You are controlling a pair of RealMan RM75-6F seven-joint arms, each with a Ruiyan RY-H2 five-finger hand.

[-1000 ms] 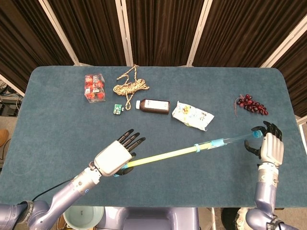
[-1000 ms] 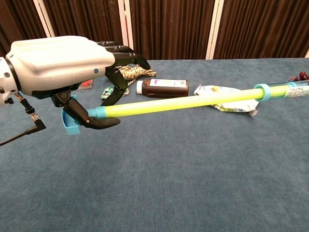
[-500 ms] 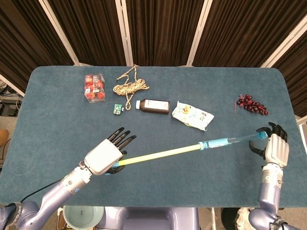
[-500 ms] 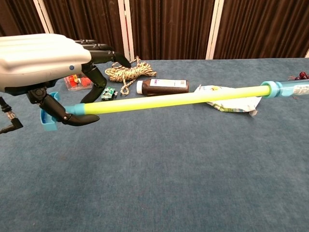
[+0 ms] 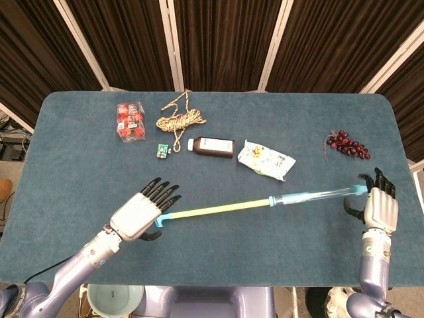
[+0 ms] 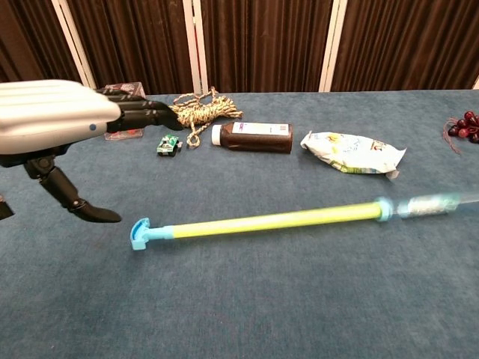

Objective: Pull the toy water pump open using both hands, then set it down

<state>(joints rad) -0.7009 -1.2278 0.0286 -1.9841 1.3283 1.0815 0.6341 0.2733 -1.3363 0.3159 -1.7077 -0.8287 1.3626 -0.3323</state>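
The toy water pump (image 5: 265,202) lies pulled out long across the near part of the table, its yellow rod (image 6: 277,219) running from a blue T-handle (image 6: 140,233) on the left to a clear barrel (image 6: 426,206) on the right, which is blurred. My left hand (image 5: 139,213) hovers just left of the handle with fingers spread, holding nothing. My right hand (image 5: 379,207) is at the barrel's far tip with fingers apart and does not appear to grip it. The chest view shows only the left hand (image 6: 52,120).
Along the back of the blue table (image 5: 79,172) sit a clear box of strawberries (image 5: 130,121), a coiled rope (image 5: 179,120), a small green toy (image 5: 161,152), a brown bottle (image 5: 212,146) and a snack packet (image 5: 265,159). Toy grapes (image 5: 348,144) lie at the far right.
My left hand has let go of the handle and opened. The pump has dropped from the air to the table, and my right hand's fingers have loosened from the barrel tip.
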